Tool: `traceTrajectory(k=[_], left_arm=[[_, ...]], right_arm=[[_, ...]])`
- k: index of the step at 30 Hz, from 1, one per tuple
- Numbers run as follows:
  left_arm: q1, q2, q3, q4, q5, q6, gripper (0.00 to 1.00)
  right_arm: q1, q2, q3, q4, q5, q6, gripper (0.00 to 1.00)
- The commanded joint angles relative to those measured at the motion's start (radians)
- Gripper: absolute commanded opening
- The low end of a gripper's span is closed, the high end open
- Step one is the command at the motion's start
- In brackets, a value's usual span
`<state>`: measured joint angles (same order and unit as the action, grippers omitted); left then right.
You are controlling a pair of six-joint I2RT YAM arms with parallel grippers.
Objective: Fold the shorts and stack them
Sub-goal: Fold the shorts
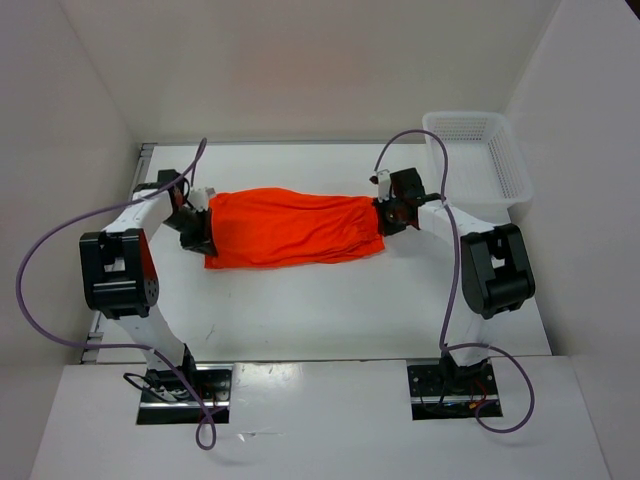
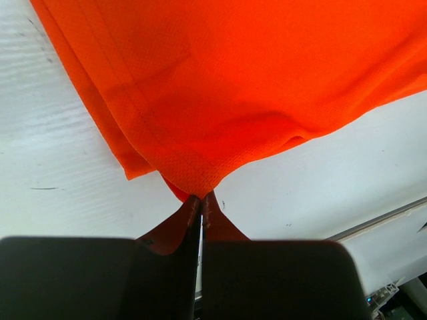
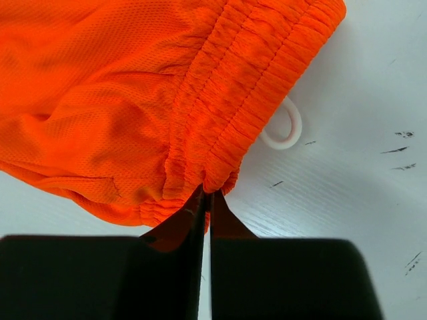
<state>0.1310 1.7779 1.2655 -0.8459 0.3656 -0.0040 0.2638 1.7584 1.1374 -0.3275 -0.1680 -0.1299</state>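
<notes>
I had my left end effector (image 2: 200, 200) clamped shut on a hem corner of the shorts (image 1: 295, 228), which lay stretched out flat across the bench (image 1: 330, 310). My right end effector (image 3: 205, 195) was pinched on their waistband (image 3: 253, 87).

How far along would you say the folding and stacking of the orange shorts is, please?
Partway, it seems: the shorts lie on the table as one narrow strip, probably halved lengthwise. In hand: the left gripper pinches the leg-hem end and the right gripper pinches the waistband, both shut on fabric. Left: the end-to-end fold and the stacking.
</notes>
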Motion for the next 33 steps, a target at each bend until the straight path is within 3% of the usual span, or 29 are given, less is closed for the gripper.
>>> traceTrajectory(k=[1,9,14,20,24,28,33], left_arm=[[0.019,-0.021,0.066,-0.012,0.009,0.004,0.00],[0.067,0.018,0.274,-0.033,-0.062,0.004,0.00],[0.039,0.040,0.209,-0.108,-0.020,0.004,0.00],[0.062,0.005,0.129,-0.058,-0.056,0.004,0.00],[0.071,0.038,0.268,-0.033,-0.115,0.004,0.00],[0.071,0.138,0.542,0.019,-0.116,0.004,0.00],[0.071,0.176,0.735,0.165,-0.080,0.004,0.00]], right_arm=[[-0.003,0.012,-0.008,0.073,0.021,-0.037,0.00],[-0.043,-0.016,0.197,-0.096,-0.188,-0.142,0.00],[-0.043,-0.025,0.150,-0.133,-0.197,-0.214,0.00],[-0.043,-0.043,0.120,-0.217,-0.238,-0.323,0.00],[-0.043,-0.033,0.157,-0.203,-0.238,-0.310,0.00],[-0.043,0.065,0.365,-0.109,-0.208,-0.142,0.00],[-0.043,0.199,0.631,-0.071,-0.157,-0.033,0.00]])
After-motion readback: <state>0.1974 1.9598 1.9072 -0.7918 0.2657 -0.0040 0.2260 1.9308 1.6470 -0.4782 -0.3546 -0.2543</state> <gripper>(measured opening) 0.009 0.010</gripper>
